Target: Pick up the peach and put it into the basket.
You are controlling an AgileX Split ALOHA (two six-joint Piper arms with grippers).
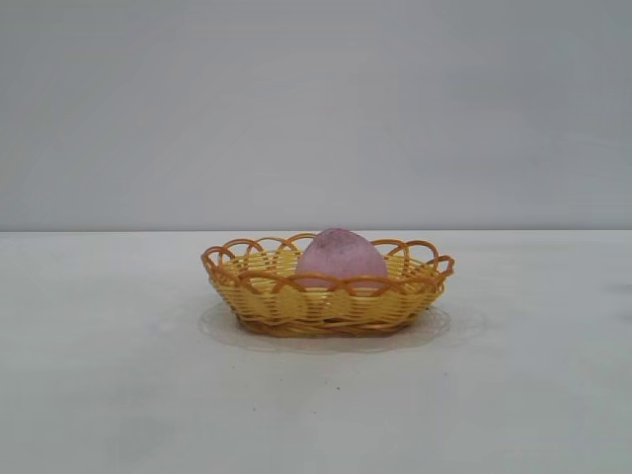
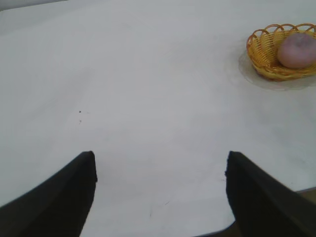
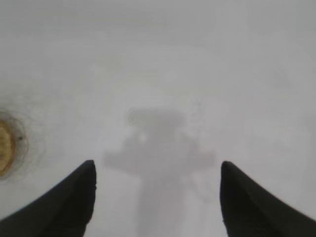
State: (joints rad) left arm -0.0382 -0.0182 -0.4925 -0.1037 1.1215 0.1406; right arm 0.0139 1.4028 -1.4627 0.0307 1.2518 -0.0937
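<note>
The mauve-pink peach (image 1: 342, 256) lies inside the yellow wicker basket (image 1: 259, 296) with the orange-brown looped rim, at the middle of the white table. In the left wrist view the peach (image 2: 296, 51) in the basket (image 2: 262, 51) shows far off from my left gripper (image 2: 160, 163), which is open and empty over bare table. My right gripper (image 3: 157, 170) is open and empty over bare table; its shadow falls on the surface. Neither gripper shows in the exterior view.
The yellowish-brown end of the basket shows at the left edge of the right wrist view. The table's edge (image 2: 301, 190) shows near the left gripper. A plain grey wall stands behind the table.
</note>
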